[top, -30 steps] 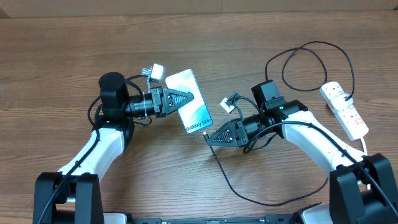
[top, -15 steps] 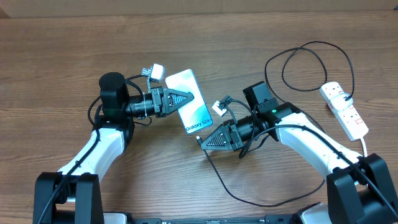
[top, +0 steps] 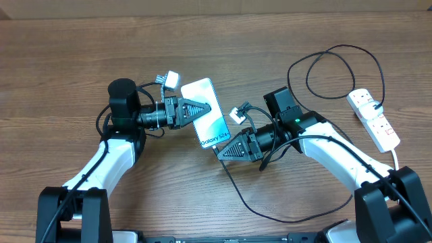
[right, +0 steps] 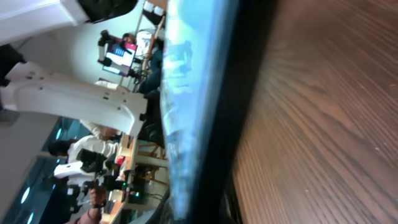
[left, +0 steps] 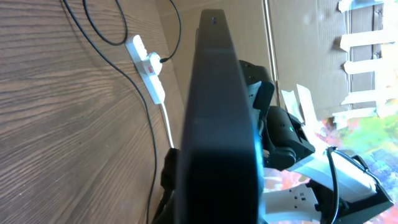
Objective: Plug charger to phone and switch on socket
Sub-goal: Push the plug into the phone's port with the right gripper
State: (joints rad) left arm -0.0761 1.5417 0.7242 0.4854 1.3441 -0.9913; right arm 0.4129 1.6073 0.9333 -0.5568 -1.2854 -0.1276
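Left arm: yours rises from the near-left base, the white link angling up and inward, and the black wrist lies level and points right toward the middle of the desk.
Left tool (top: 205, 108): jaws are closed on the phone (top: 214, 125), gripping it from its left side.
Right arm: yours comes from the near-right base, bends at the elbow, and the wrist points left and slightly toward you.
Right tool (top: 219, 151): jaws are closed on the plug end of the charger (top: 337, 46), with the tips at the phone's near short edge.
Both tools: they point inward and sit close together, the left one farther from you.
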